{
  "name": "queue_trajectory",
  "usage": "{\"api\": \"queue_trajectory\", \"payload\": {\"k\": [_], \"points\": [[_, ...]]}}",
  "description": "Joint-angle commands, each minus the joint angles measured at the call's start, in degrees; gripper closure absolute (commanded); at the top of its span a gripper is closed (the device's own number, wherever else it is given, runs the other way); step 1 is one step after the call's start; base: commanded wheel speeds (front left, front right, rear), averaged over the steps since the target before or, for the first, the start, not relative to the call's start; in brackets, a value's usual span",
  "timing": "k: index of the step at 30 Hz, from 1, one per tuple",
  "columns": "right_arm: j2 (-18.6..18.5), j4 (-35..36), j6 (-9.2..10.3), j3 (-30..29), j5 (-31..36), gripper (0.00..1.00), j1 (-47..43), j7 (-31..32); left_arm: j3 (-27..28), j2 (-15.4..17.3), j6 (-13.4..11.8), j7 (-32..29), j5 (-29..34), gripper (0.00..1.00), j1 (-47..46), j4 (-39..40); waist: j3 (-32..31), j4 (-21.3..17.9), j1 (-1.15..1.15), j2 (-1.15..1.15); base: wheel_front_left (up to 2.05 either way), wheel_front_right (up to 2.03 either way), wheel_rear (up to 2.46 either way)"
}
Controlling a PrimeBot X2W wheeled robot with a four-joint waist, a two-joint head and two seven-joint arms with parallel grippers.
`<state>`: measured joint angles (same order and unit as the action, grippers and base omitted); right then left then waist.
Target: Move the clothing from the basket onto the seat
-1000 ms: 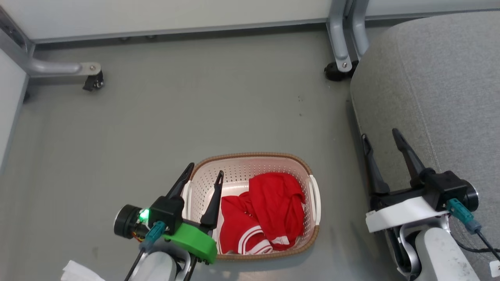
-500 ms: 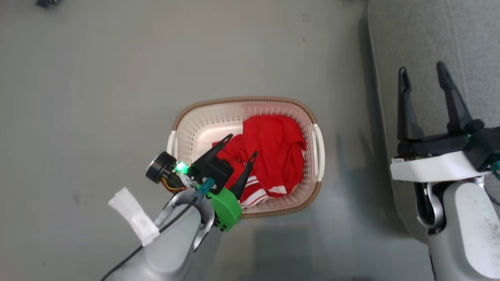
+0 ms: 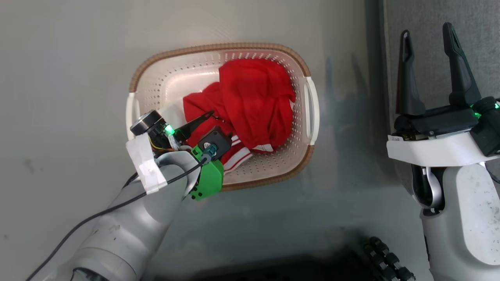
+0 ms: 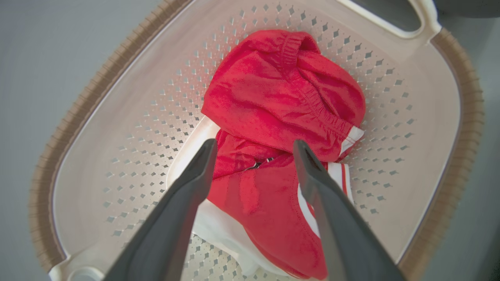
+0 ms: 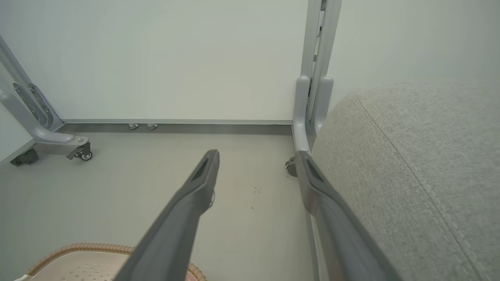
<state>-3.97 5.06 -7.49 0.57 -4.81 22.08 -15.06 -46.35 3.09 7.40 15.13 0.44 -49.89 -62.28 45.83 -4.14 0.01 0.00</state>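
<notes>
head view looks almost straight down on the floor [image 3: 58,78] from above both finger pairs. left wrist view sits close, looking past the tips of the left gripper [image 4: 254,143] into the basket [image 4: 129,128]. right wrist view faces outward, near level, with the wall [image 5: 175,58] far beyond the tips of the right gripper [image 5: 258,153]. all three share the basket rim.

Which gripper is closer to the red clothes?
Left. The left gripper is open just above the clothes inside the basket; the right gripper is open beside the seat.
</notes>
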Motion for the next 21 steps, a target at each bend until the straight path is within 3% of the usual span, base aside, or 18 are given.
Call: {"api": "queue_trajectory", "payload": {"k": [1,10,21], "points": [[0.3,0.1,0.0,0.1,0.4,0.0,1.0,-0.2,-1.2,0.4,0.1,-0.1,0.2,0.0,-1.8,-1.7,4.4,-2.7,-0.01,0.0,0.0,0.0,0.0],[0.8,0.2,0.0,0.0,0.4,0.0,2.8,-0.2,-10.1,-0.1,0.1,-3.5,-2.9,0.0,-5.7,-6.9,7.0,-3.0,-0.01,0.0,0.0,0.0,0.0],[1.0,-0.1,0.0,1.7,-0.9,0.0,4.2,-0.2,-13.9,-0.1,-0.2,-6.2,-4.7,0.0,-8.2,-8.0,9.6,-4.1,-0.01,0.0,0.0,0.0,0.0]]}}
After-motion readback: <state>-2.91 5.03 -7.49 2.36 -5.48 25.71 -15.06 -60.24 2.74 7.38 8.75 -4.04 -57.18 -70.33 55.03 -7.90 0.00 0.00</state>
